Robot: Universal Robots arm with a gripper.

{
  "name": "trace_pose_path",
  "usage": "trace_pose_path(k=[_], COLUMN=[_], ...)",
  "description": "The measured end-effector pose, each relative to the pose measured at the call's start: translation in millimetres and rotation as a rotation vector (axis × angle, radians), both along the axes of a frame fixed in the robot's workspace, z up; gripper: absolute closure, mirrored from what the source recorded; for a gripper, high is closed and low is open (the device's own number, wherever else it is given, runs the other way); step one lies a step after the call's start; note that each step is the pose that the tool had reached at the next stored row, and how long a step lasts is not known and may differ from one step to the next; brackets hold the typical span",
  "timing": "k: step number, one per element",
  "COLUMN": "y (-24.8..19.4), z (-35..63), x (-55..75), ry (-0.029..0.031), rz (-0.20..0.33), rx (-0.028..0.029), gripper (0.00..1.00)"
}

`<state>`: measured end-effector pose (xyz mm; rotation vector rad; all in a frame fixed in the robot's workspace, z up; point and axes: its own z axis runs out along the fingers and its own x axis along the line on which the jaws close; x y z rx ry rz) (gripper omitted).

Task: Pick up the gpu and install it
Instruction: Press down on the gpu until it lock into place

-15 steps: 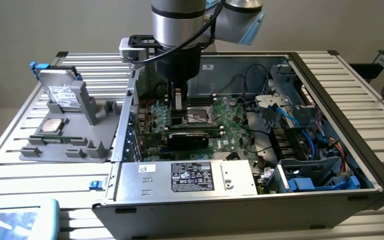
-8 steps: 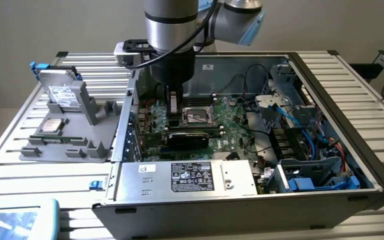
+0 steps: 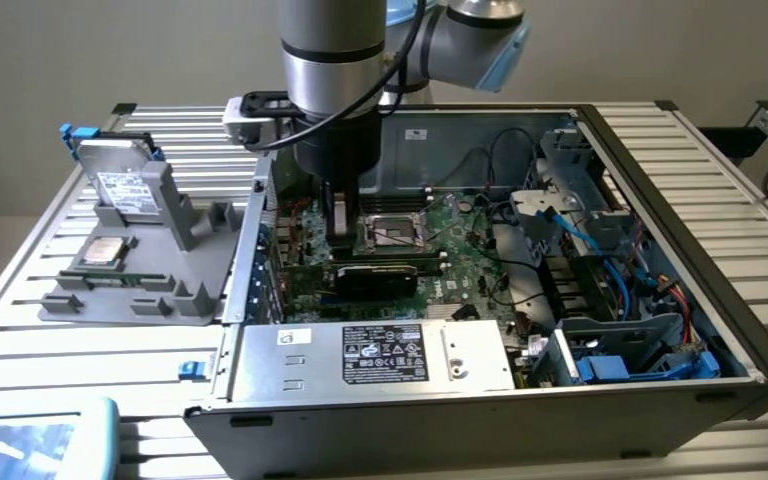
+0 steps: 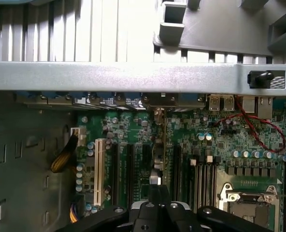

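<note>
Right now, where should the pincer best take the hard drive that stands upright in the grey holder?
Grip the hard drive across its flat faces near the top, coming from above: it stands on edge with its lower part between the posts of the grey holder.

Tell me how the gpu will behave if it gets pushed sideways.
The gpu stands on edge over the motherboard. It shows as a thin card, so it is probably stiff along its length but apt to tilt or flex under a sideways push. Being so thin, it is likely light for its size, and probably fragile.
</note>
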<state>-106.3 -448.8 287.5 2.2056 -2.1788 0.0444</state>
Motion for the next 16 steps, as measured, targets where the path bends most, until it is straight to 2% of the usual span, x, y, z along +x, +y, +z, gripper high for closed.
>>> trace_pose_path(k=[8, 16], y=[5.9, 6.0], z=[-12.6, -21.5], x=[-3.4, -6.3], ry=[-0.0016, -0.007], rz=[-0.003, -0.003], rx=[-0.0002, -0.001], gripper=[0.89, 0.89])
